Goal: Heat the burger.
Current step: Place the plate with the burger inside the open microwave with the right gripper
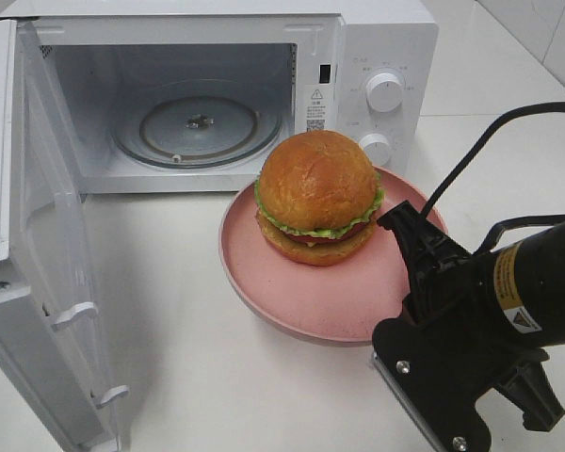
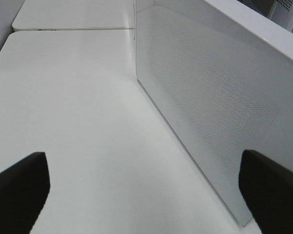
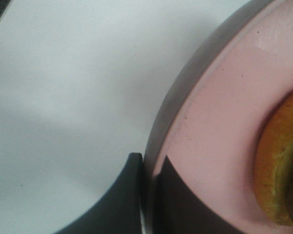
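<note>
- While the right pincer [image 3: 149,163] is clamped on the rim of the pink plate [image 1: 256,282], one dark finger lies against the outer side of the rim and the other on the inner face, with the thin edge squeezed between them
- Just beyond that pincer's tips, the burger [image 1: 316,193] sits on the plate; it is close to the fingers but apart from them, with a strip of bare pink between
- Its top bun is a tall, glossy, golden-brown dome, with a faintly crackled skin and a darker orange tone toward the sides
- Under the dome a frill of green lettuce runs all round and pokes out past the bun
- Below the lettuce shows a thin reddish band of filling, then a flatter bottom bun of the same brown, slightly narrower than the top
- It stands upright, its layers stacked level
- From the right wrist camera only one curved edge of it shows, orange-brown with a greenish streak, blurred by closeness
- Whether the plate rests on the white counter [image 1: 217,377] or is raised off it, I cannot tell
- Farther from the right pincer, past the burger, stands a white microwave [image 1: 377,38] with its door [image 1: 38,235] swung wide and a glass turntable [image 1: 198,127] visible inside
- Two round white knobs [image 1: 384,91] sit on its front panel, behind the burger
- Over bare counter, the left pincer [image 2: 144,165] has its dark fingers [image 2: 19,190] spread wide apart with nothing between them, and the perforated panel of the door stands alongside it
</note>
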Controlling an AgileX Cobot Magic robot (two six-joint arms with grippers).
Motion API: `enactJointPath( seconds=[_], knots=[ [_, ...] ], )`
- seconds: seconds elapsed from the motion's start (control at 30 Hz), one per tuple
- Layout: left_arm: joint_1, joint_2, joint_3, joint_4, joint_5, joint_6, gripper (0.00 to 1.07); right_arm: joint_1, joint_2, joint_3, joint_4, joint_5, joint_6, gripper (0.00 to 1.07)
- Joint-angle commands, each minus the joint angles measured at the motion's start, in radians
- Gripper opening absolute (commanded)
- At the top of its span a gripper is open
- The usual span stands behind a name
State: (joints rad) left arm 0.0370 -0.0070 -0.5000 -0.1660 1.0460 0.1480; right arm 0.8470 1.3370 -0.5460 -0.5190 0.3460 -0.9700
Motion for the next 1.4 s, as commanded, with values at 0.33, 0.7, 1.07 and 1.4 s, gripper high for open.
enactJointPath(
  seconds=[0.33, 0.7, 1.07, 1.4],
  knots=[
    [-0.006, -0.019, 0.003, -0.007, -0.008, -0.002, 1.00, -0.113, -0.009, -0.029, 0.370, -0.088, -0.523, 0.00],
    [-0.006, -0.019, 0.003, -0.007, -0.008, -0.002, 1.00, -0.186, 0.000, -0.106, 0.540, -0.040, -0.726, 0.00],
    [-0.006, -0.019, 0.003, -0.007, -0.008, -0.002, 1.00, -0.168, 0.077, -0.199, 0.519, 0.032, -0.687, 0.00],
    [-0.006, -0.019, 0.003, -0.007, -0.008, -0.002, 1.00, -0.149, 0.205, -0.318, 0.513, 0.049, -0.665, 0.00]
  ],
)
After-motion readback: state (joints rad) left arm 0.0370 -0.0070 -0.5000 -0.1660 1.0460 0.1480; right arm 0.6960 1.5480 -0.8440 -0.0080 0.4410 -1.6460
